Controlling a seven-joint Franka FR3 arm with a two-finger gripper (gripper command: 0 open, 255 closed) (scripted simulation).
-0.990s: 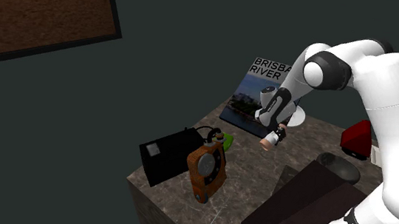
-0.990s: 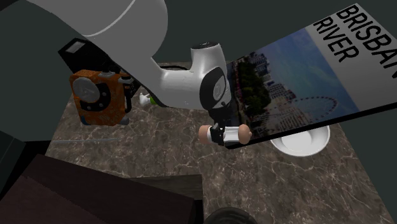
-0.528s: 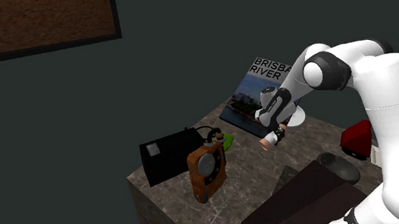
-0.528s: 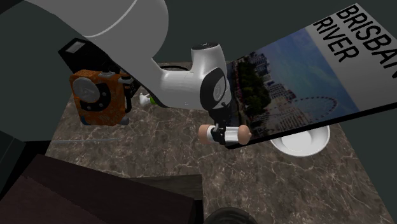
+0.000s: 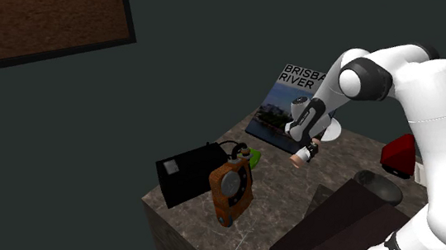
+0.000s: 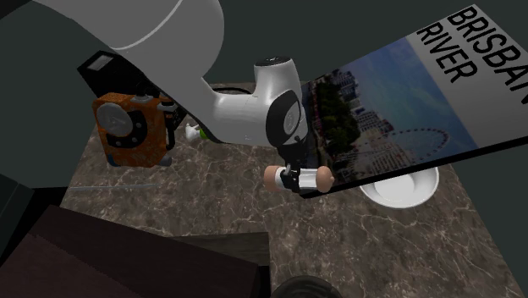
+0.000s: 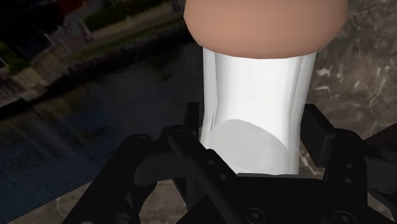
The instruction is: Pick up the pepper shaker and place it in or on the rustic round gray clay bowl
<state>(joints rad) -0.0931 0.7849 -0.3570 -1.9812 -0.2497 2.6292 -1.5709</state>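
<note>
The pepper shaker [image 6: 320, 179] has a white body and tan ends, and it lies sideways just above the marbled tabletop [image 6: 211, 199]. My black gripper [image 6: 293, 176] is shut on its white middle, right in front of the leaning book. In the wrist view the white body [image 7: 254, 95] sits clasped between the two fingers [image 7: 191, 137], with a tan end beyond them. The shoulder view shows the gripper [image 5: 303, 152] holding the shaker [image 5: 299, 158] low over the table. A dark gray round bowl [image 5: 378, 185] sits toward that view's right, beside the stand, and its rim [image 6: 309, 286] also peeks in at the second exterior view's lower edge.
A "Brisbane River" book [image 5: 281, 108] leans upright behind the gripper, with a white dish [image 6: 402, 188] beside it. An orange device [image 5: 230, 191], a black box [image 5: 188, 173] and a small green thing [image 5: 253, 156] crowd the table's near-left part. A red object [image 5: 399, 154] lies far right.
The fingers have closed on the shaker's white middle, and the shaker has shifted very slightly. The arm has barely moved.
</note>
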